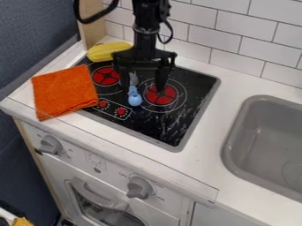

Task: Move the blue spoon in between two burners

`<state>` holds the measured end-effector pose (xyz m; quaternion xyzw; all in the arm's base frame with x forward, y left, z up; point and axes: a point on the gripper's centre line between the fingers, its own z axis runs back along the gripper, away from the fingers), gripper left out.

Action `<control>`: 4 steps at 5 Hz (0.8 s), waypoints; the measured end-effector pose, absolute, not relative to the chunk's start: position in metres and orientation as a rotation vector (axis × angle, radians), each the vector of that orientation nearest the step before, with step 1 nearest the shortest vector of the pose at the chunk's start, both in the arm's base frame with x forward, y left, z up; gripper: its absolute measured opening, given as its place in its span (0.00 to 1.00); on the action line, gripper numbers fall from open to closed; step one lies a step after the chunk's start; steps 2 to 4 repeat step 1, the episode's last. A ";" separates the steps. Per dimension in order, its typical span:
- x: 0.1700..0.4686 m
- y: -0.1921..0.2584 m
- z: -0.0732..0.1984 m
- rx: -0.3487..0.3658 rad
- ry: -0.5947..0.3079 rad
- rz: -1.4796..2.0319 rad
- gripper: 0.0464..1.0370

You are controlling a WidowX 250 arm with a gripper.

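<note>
Where two red burners, one and the other, flank a gap on the black stove top, the blue spoon lies between them. Over it hangs the gripper, its fingers spread apart. An orange cloth overlaps the stove's edge near a yellow object; a grey sink sits well apart.

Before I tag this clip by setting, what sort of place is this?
It looks like a toy kitchen, probably a play or test set: a stovetop with red burner pictures, a grey sink let into the white counter, and oven knobs below.
</note>
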<state>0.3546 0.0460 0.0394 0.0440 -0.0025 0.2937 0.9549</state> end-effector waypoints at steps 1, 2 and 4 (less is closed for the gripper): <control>0.355 0.047 0.061 0.084 -0.068 0.597 0.96; 0.355 0.047 0.061 0.084 -0.068 0.597 0.96; 0.355 0.047 0.061 0.084 -0.068 0.597 0.96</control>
